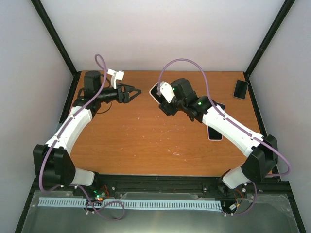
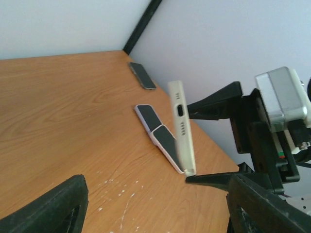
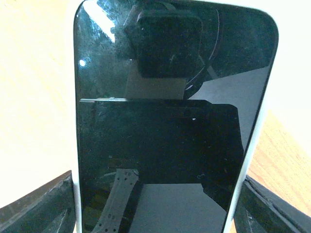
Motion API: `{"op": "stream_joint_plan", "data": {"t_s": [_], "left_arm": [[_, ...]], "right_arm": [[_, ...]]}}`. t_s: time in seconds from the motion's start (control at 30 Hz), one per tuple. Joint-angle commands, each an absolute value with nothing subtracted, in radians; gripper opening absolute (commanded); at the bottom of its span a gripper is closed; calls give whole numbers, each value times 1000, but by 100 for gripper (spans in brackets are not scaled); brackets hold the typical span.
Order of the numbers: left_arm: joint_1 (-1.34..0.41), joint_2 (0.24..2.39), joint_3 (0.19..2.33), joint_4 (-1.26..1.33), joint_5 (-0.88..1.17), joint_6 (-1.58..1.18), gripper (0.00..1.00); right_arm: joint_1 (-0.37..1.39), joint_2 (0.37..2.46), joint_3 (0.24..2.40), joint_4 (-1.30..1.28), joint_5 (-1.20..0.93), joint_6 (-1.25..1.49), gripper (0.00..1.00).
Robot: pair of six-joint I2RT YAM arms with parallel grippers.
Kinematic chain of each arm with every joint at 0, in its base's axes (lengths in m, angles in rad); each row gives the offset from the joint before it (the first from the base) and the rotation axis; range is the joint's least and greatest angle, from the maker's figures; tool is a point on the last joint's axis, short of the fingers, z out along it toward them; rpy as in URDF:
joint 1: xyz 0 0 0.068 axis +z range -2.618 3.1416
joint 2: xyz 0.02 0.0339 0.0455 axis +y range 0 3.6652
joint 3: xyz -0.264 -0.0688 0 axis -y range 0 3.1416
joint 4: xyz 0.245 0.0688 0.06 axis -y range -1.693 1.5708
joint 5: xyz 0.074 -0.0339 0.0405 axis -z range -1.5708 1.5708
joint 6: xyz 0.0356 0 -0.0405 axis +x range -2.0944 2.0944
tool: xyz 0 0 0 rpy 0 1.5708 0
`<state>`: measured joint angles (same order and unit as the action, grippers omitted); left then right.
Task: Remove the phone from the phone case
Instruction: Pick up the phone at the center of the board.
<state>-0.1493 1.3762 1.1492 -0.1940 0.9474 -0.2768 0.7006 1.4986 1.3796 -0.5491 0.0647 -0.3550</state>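
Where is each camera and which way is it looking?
Top: above and behind, looking down on the table; left arm and right arm show.
Left wrist: on the left gripper, facing the phone edge-on; left fingers at bottom.
Right wrist: on the right gripper, facing the phone's screen; right fingers flank it.
Shared: all three see that phone.

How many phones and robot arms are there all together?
Cased phone held in the right fingers: 1
Loose phones flat on the table: 3
Robot arms: 2
Total: 6
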Motion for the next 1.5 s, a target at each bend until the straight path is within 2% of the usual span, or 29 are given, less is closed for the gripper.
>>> {"op": "stream_joint_plan", "data": {"t_s": [0.0, 0.33, 0.6, 0.77, 1.07, 1.47], "left_arm": [[-217, 1384, 1210, -48, 923, -391, 77], [-302, 1472, 1237, 0, 900, -500, 62], [-314, 1494, 1236, 36, 909, -551, 55], [-314, 1493, 1252, -2, 913, -508, 55], [-314, 1524, 1331, -236, 981, -340, 56], [-315, 1614, 1500, -722, 1039, 84, 73]], "right_arm": [[696, 1445, 1416, -508, 81, -316, 63], [696, 1451, 1440, -493, 97, -290, 63], [696, 1481, 1486, -513, 72, -280, 63], [696, 1474, 1464, -525, 44, -341, 63], [699, 1416, 1375, -557, -12, -520, 63], [699, 1297, 1226, -692, -53, -877, 58]]}}
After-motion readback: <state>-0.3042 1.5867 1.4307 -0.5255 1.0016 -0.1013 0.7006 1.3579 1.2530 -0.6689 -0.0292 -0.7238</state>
